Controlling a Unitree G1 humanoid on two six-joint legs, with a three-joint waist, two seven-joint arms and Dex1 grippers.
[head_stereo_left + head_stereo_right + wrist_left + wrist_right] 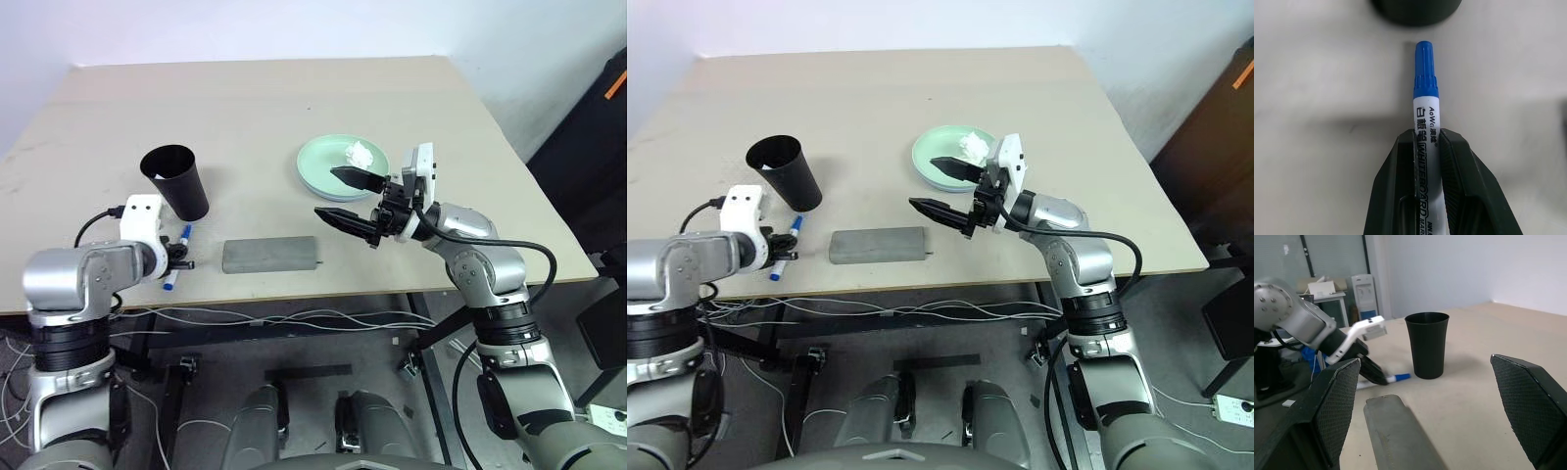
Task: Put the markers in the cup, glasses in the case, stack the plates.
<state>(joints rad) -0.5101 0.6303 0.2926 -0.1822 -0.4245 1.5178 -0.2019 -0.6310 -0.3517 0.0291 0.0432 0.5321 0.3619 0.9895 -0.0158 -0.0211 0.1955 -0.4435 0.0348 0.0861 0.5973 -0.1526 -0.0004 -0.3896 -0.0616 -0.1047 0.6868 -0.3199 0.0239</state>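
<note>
From the head cameras we are seeing the left end effector [180, 262] pitching down at the counter's [255, 108] near edge, closing on the blue marker [177, 258], which is lying on the counter with its long axis running from that edge up toward the black cup [177, 181] just beyond. The grey case [270, 255] is lying shut between the two arms. The right end effector [350, 199] is hovering level, pointing left, fingers spread wide and holding nothing, in front of the mint green plate [323, 166] carrying a crumpled tissue [360, 153].

The left wrist camera is giving us the grip itself: both fingers [1462, 186] pressing the marker's white barrel, blue cap pointing at the cup's base.

The right wrist camera is showing us the cup standing upright beyond the case.
</note>
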